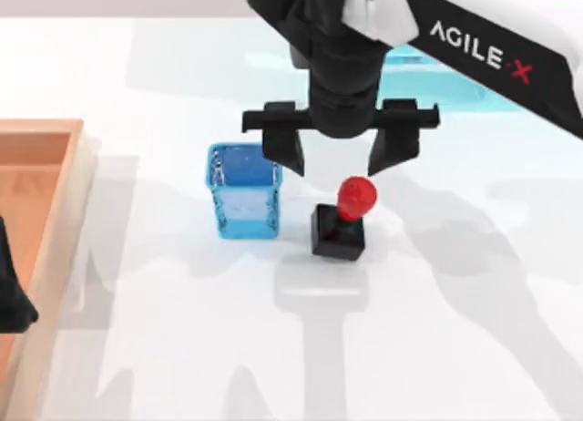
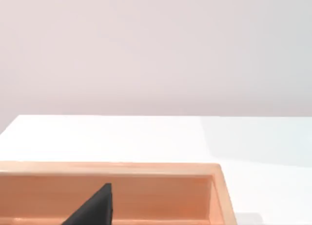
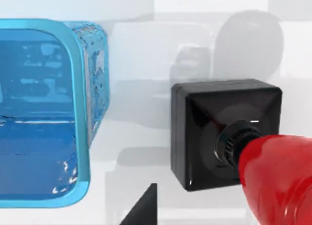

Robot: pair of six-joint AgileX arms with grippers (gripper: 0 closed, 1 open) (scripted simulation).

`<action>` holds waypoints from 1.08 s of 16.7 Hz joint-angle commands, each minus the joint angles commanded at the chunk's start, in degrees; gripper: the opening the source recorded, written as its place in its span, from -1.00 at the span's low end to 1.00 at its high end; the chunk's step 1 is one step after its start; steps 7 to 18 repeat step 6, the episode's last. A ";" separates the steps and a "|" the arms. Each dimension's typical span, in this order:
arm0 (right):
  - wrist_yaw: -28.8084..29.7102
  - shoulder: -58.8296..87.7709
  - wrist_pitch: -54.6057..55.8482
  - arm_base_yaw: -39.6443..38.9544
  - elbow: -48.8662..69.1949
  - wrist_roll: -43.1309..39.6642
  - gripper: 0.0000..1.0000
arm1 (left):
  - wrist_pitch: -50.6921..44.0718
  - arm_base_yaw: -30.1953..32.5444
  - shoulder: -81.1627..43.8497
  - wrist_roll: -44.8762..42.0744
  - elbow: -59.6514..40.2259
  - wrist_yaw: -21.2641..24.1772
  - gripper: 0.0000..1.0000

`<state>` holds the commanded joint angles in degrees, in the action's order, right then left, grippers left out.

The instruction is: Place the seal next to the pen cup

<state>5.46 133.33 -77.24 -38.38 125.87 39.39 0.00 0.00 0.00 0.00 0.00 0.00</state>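
Seal (image 1: 342, 222) upright on counter (image 1: 455, 330) mid-area, just beside pen cup (image 1: 243, 189), apparently already placed; right end effector (image 1: 339, 155) hovers above with fingers spread, gripping nothing; left end effector (image 1: 11, 293) parked over wooden tray (image 1: 46, 134) at left edge

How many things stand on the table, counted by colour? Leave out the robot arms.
Blue: 1, the pen cup
Black and red: 1, the seal
Wooden orange: 1, the tray
Light cyan: 1, a unit behind the right arm
Total: 4
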 joint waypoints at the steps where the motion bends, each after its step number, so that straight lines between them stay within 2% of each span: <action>1: 0.00 0.00 0.00 0.00 0.00 0.00 1.00 | 0.00 0.00 0.00 0.00 0.00 0.00 1.00; 18: 0.00 0.00 0.00 0.00 0.00 0.00 1.00 | 0.00 0.00 0.00 0.00 0.00 0.00 1.00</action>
